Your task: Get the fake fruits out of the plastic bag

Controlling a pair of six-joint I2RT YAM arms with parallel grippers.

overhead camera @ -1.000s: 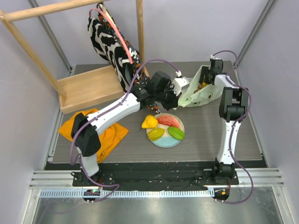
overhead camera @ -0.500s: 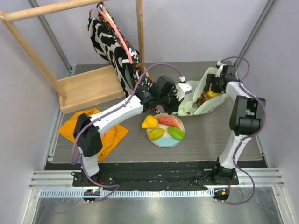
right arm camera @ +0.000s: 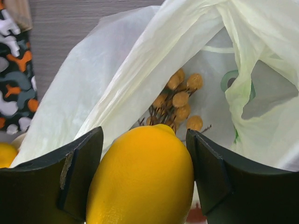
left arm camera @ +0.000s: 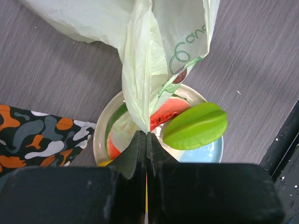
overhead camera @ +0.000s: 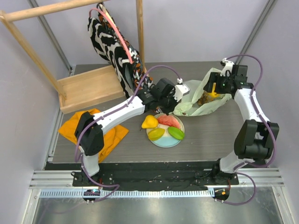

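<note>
The pale-green plastic bag (overhead camera: 200, 99) lies at the back right of the table. My left gripper (overhead camera: 174, 101) is shut on its left edge (left arm camera: 154, 56), pinched just above the plate (left arm camera: 205, 151). My right gripper (overhead camera: 216, 88) is shut on a yellow lemon-like fruit (right arm camera: 142, 179) and holds it at the bag's open mouth (right arm camera: 140, 60). A brownish grape bunch (right arm camera: 180, 100) lies inside the bag. On the white-and-blue plate (overhead camera: 164, 142) lie a watermelon slice (overhead camera: 168, 120), a yellow oval (overhead camera: 155, 134) and a green oval (overhead camera: 176, 133). A yellow pear (overhead camera: 149, 122) rests at its left rim.
A zebra-patterned cloth bag (overhead camera: 112, 42) hangs from a wooden rack (overhead camera: 86, 86) at the back left. An orange cloth (overhead camera: 107, 133) lies front left under the left arm. A patterned cloth (left arm camera: 32, 135) shows beside the plate.
My right gripper has risen to the bag's open mouth with the yellow fruit in it. My left gripper has pulled the bag's edge slightly left, and the bag has flattened.
</note>
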